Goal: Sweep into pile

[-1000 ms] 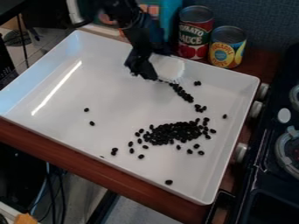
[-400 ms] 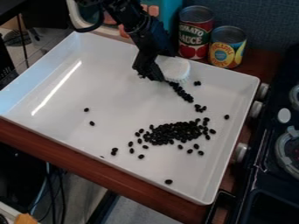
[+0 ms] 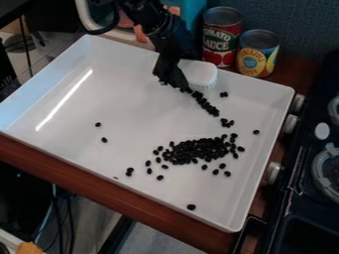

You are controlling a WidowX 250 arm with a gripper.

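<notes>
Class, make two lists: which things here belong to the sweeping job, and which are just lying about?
Sweeping job:
gripper
white brush
black beans
white tray

Just lying about:
red-labelled can
yellow-labelled can
black stove

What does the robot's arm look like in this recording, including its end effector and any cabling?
The arm is black, built of chunky, angular jointed segments. A thick black cable curves in a loop beside it. The end effector is also black, narrower than the segments above it. I can make out no markings on either.
</notes>
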